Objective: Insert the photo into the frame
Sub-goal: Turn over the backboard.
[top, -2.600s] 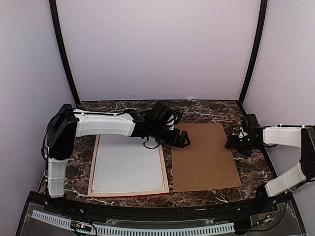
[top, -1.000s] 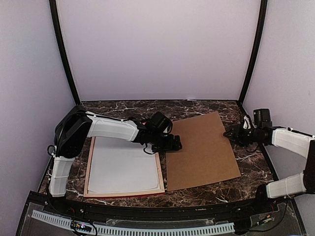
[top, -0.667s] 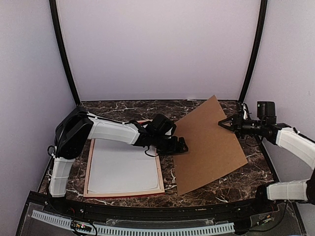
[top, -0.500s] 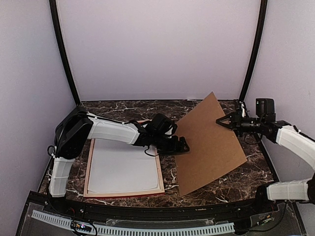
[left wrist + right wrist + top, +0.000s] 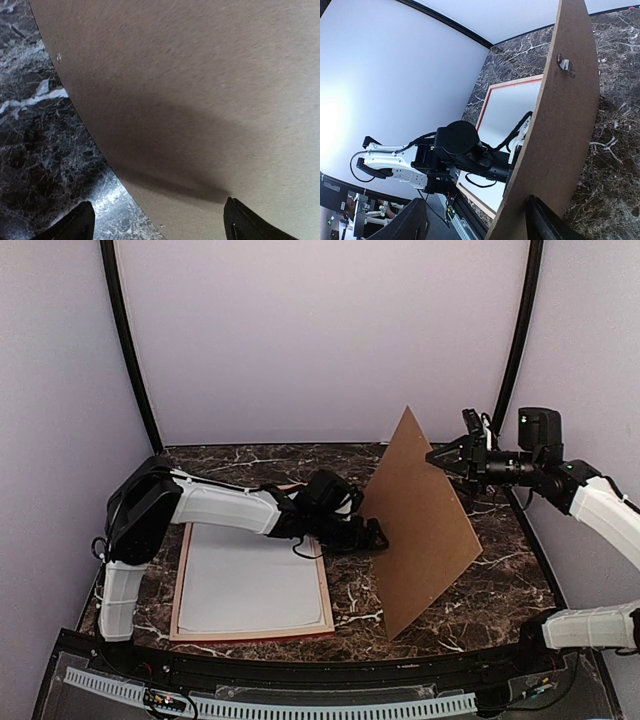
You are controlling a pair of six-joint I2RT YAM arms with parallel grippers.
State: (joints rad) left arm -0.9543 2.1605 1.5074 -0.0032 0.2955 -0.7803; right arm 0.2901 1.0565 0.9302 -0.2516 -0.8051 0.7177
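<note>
The large thin-railed rectangular picture frame (image 5: 184, 585) lies flat at the table's near-left part, pale wood back up, with a strip of bright red showing along its near edge. A plain white sheet (image 5: 255, 580) fills it. No printed landscape shows anywhere, so I cannot tell whether this sheet is the photo lying face down.

Just right of the frame, the plain brown backing board (image 5: 425, 530) stands steeply tilted on its lower edge, its top corner high above the table's middle.

The table (image 5: 500, 580) is dark brown marble with white veins. It is closed in by pale lilac walls (image 5: 320, 340), with black posts at the far corners.

The left gripper (image 5: 372, 537) lies low at the board's lower left edge, its jaws wide apart and clamped on nothing. The right gripper (image 5: 445, 448) is raised beside the board's upper right edge. Its jaws are apart with the board's edge between them, and I cannot tell whether a finger touches it.
</note>
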